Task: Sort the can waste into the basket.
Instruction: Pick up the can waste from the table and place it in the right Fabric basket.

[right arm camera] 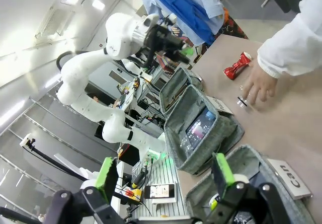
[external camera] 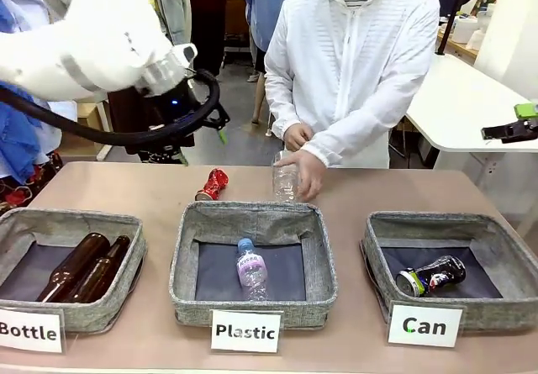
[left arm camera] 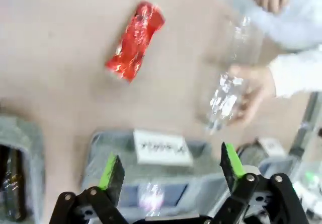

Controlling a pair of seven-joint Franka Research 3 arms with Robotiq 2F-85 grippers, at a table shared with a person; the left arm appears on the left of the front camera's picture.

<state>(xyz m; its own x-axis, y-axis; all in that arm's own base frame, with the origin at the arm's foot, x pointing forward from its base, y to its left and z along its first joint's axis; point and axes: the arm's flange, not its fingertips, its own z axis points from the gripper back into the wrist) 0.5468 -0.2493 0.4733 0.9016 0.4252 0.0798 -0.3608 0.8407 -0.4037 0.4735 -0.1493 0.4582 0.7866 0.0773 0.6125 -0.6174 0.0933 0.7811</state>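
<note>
The brown table (external camera: 126, 189) carries three grey baskets in a row along its near edge. A person in a white jacket stands at the far side, one hand (external camera: 301, 172) on a clear plastic bottle (external camera: 285, 181). The left arm (external camera: 84, 38) reaches in high from the left. The basket labelled "Can" (external camera: 504, 231) sits at the right end, with the black can (external camera: 430, 276) lying inside. The red can (external camera: 213, 184) lies on the table behind the middle basket (external camera: 252, 223), just left of the bottle. The left gripper (left arm camera: 171, 163) hangs above the table, apart from the red can, jaws spread and empty; the right gripper (right arm camera: 164, 169) is likewise spread and empty.
</note>
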